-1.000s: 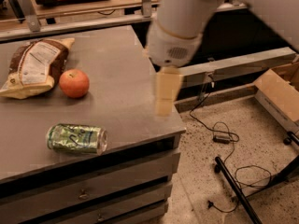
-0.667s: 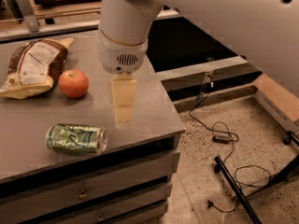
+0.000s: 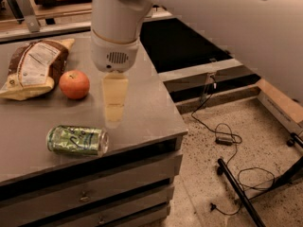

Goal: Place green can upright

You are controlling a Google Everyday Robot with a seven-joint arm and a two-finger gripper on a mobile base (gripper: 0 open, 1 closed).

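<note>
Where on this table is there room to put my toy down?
The biggest bare patch of the table is on the right, between the hand hanging over the middle and the right edge. A smaller one lies front left, between the bag and the green can on its side. Back left is crowded: bag and apple sit close.

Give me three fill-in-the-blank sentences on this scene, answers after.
The green can lies on its ____ near the front edge of the table.
The claw hangs over the table, picture-right of the ____.
The snack bag lies at the picture's ____ edge.
Answers: side; apple; left.
</note>
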